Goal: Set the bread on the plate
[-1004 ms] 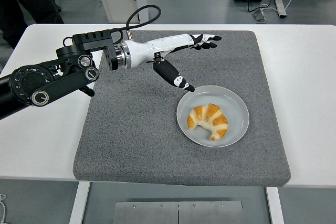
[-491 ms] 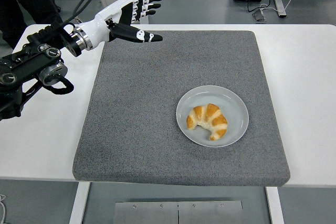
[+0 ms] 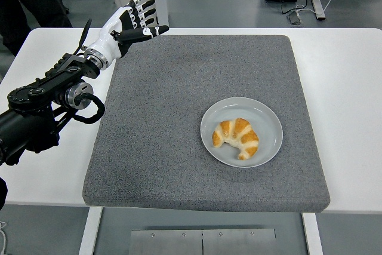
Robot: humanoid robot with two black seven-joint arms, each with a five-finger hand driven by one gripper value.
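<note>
You had the bread [image 3: 237, 138], a golden croissant, lying flat inside the plate [image 3: 268, 119], a little toward its near side and touching nothing else. The plate sat on the grey mat [image 3: 155, 147] right of the mat's middle, and the mat covered most of the white counter [image 3: 346, 88].

What changed in the last second was your left hand [image 3: 126, 23]. A second before, it reached across the mat with the thumb pointing down just beside the plate's far-left rim. Half a second later it had pulled back to the mat's far-left corner. At this moment it was lifted higher and further back over that corner, well apart from the plate, with the arm [image 3: 48, 106] folded in over the counter's left side. Its fingers [image 3: 143, 5] were spread and nearly straight, the thumb held out to the side, and they held nothing.

Your right hand was out of view.

Neither the bread nor the plate shifted while the hand withdrew, so the release looks clean. I judge the task done: the bread was on the plate, and what remained was only to bring the arm back to rest.
</note>
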